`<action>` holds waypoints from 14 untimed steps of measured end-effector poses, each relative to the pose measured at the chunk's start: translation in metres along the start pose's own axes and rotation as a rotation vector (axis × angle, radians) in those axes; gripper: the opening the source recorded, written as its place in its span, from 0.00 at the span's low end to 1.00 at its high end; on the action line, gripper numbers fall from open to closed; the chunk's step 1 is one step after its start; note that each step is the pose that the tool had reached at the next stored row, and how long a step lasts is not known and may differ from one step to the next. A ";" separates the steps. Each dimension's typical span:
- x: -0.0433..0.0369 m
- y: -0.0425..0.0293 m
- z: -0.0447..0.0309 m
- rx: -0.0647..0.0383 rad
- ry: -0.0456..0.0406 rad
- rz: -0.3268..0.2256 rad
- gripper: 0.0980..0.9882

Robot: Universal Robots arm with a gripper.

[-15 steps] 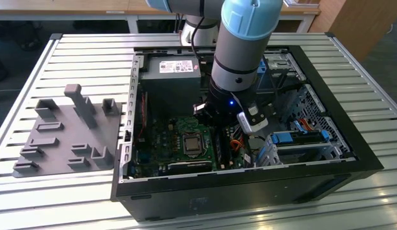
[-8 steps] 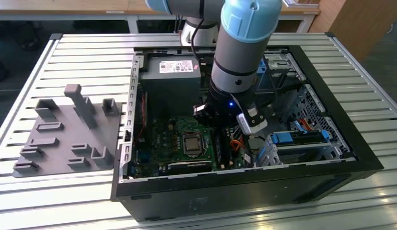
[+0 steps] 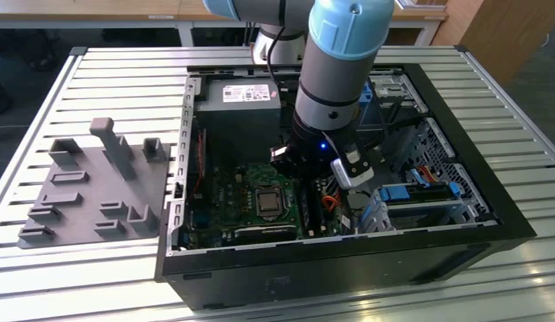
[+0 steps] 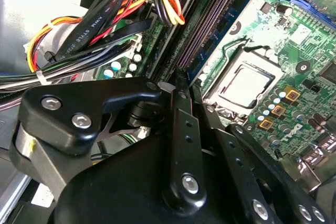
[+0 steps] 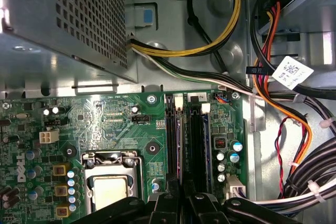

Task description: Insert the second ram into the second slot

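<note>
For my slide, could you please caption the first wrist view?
Claw over the memory slots of the motherboard, beside the processor socket.

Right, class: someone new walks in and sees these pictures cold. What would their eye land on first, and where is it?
First, the thick grey and pale blue robot arm reaching down into the open black computer case on the slatted metal table. Next, the green motherboard with its shiny square processor socket, and the black pincer poised by the long dark memory slots. Bright yellow, orange and red wires run alongside.
</note>
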State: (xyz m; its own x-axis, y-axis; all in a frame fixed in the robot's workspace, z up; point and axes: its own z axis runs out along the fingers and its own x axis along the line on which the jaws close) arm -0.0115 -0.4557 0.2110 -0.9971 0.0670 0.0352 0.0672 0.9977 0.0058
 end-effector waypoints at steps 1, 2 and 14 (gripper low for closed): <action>0.0000 0.0000 0.0000 0.000 0.0000 0.000 0.05; 0.0000 0.0000 0.0000 0.000 0.0000 0.000 0.05; -0.0014 0.0001 -0.0043 0.001 0.0012 -0.029 0.05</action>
State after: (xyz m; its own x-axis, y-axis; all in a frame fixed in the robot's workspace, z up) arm -0.0100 -0.4557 0.2153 -0.9986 0.0377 0.0362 0.0379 0.9993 0.0058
